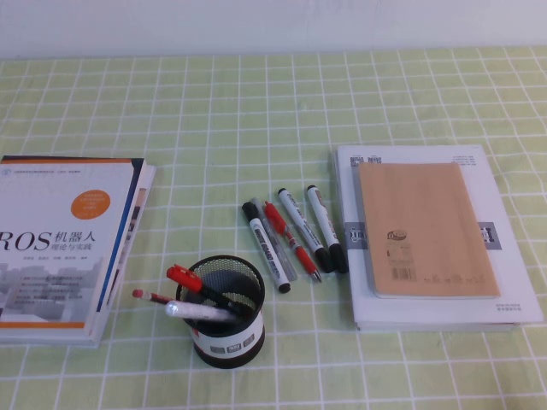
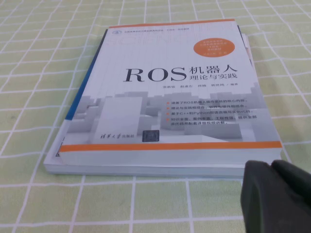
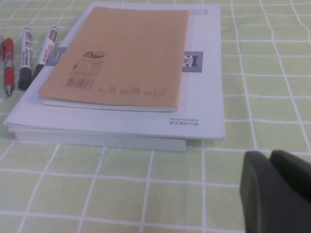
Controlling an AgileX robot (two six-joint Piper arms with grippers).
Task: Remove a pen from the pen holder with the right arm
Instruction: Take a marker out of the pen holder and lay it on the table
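Note:
A black mesh pen holder (image 1: 227,312) stands near the table's front, left of centre. It holds a red marker (image 1: 184,277), a white pen (image 1: 201,311) and a thin red pencil (image 1: 152,296), all leaning left. Neither arm shows in the high view. My right gripper (image 3: 269,158) appears only in the right wrist view, shut and empty, low over the green checked cloth beside the white book (image 3: 204,111). My left gripper (image 2: 274,167) is shut with nothing in it, just off the near edge of the ROS book (image 2: 165,97).
Several markers and pens (image 1: 298,232) lie side by side on the cloth behind the holder. A tan notebook (image 1: 425,228) rests on a white book (image 1: 513,299) at the right. The ROS book (image 1: 60,243) lies at the left edge.

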